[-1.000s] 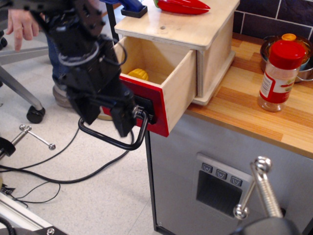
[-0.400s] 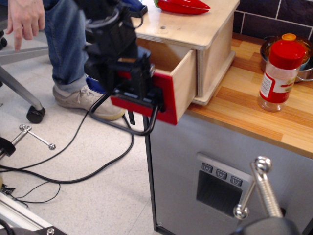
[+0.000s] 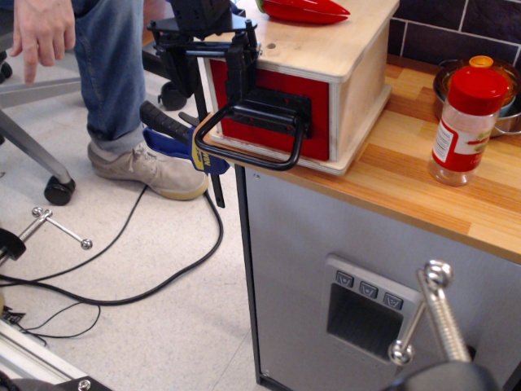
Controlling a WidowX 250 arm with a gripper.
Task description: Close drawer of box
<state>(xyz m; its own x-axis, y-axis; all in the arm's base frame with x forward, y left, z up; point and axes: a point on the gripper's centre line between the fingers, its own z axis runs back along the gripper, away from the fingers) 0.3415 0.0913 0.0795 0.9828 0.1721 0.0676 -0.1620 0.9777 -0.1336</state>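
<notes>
The box (image 3: 358, 77) is a small plywood cube at the left end of the wooden counter. Its drawer (image 3: 281, 88) is pushed in, and the red front sits flush with the box face. The black loop handle (image 3: 252, 155) sticks out toward me from its black plate. My black gripper (image 3: 207, 61) is at the box's upper left corner. One finger (image 3: 237, 72) stands right in front of the left part of the red front. The fingers look spread and hold nothing.
A red pepper (image 3: 303, 10) lies on the box top. A red-capped spice bottle (image 3: 466, 122) and a metal bowl (image 3: 509, 118) stand to the right. A blue clamp (image 3: 183, 147) hangs at the counter edge above the grey cabinet (image 3: 317, 236). A person's leg (image 3: 114, 73), a chair wheel (image 3: 57, 189) and floor cables (image 3: 163, 281) are on the left.
The drawer was wide open with a yellow thing inside. My gripper pushed the red front up and to the right, and the drawer is now fully in.
</notes>
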